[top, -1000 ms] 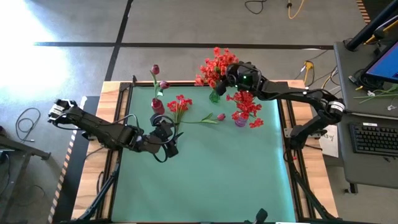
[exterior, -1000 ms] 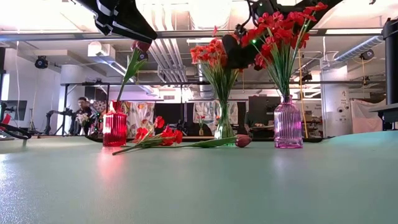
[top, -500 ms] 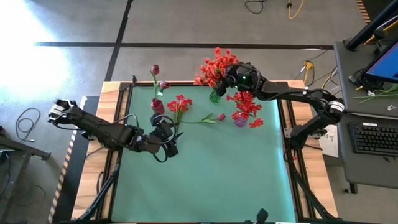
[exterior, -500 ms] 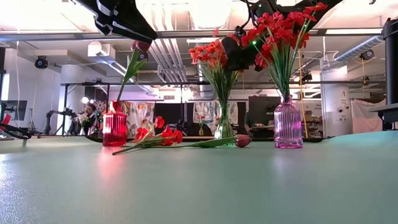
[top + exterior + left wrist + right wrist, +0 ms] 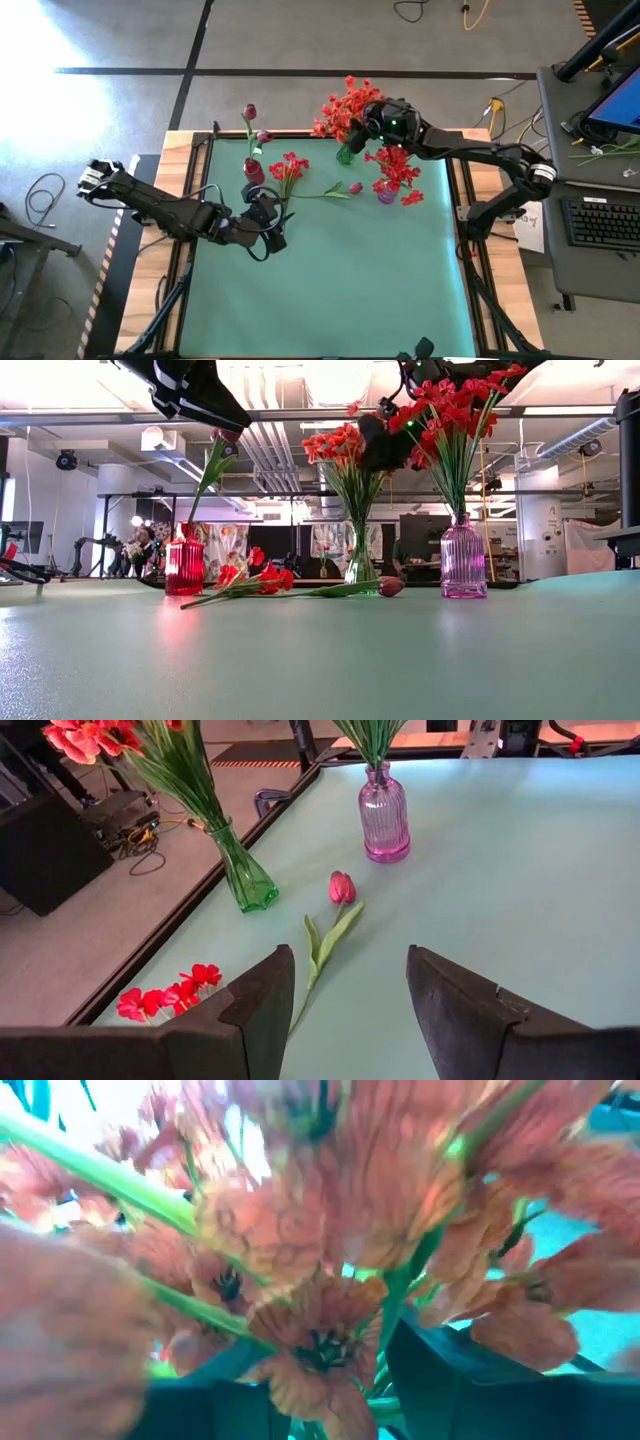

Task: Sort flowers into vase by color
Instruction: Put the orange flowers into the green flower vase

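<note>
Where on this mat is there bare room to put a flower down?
The near half of the green mat, below the left end effector, is bare. The far edge is crowded: red vase, green vase, purple vase, loose flowers.

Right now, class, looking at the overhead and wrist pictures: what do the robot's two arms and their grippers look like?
Both arms are dark, jointed, with black cables looping alongside. The left arm has a white part at its base. The right arm has a pale joint ring and a green light near the wrist. The left gripper has two broad, dark, flat fingers.
</note>
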`<state>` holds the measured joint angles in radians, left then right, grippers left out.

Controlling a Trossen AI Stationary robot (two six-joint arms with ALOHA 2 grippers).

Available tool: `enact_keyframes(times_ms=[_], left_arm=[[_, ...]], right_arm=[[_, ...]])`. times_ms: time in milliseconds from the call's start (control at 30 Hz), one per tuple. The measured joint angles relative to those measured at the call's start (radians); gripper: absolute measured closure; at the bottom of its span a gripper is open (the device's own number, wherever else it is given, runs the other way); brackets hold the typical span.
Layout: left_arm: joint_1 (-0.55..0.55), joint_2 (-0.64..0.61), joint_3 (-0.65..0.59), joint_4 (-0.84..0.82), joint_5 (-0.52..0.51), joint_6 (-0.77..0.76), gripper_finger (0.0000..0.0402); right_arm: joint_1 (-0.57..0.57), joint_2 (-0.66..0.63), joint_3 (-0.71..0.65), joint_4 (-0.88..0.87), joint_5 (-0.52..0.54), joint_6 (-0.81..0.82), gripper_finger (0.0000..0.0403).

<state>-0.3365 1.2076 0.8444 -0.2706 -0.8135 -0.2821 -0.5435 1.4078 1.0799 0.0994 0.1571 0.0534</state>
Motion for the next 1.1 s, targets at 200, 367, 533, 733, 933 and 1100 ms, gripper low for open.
enact_keyframes(times_ms=[200,367,533,733,933,1100], left_arm=[[0.000,0.000,0.000,0.000,0.000,0.000,0.0222],[0.000,0.000,-0.001,0.000,0.000,-0.001,0.0222],[0.000,0.000,-0.001,0.001,0.000,-0.001,0.0222],[0.000,0.000,-0.001,0.001,0.000,-0.002,0.0222],[0.000,0.000,-0.001,0.001,0.000,-0.002,0.0222],[0.000,0.000,-0.002,0.001,0.000,-0.002,0.0222]], right_arm=[[0.005,-0.018,0.015,-0.016,-0.001,0.000,0.0268],[0.008,-0.026,0.028,-0.045,0.000,-0.001,0.0287],[0.009,-0.027,0.029,-0.045,-0.001,-0.001,0.0329],[0.009,-0.026,0.028,-0.045,-0.001,-0.001,0.0385],[0.009,-0.026,0.027,-0.044,0.000,0.006,0.0384],[0.009,-0.026,0.013,-0.043,0.000,0.008,0.0385]])
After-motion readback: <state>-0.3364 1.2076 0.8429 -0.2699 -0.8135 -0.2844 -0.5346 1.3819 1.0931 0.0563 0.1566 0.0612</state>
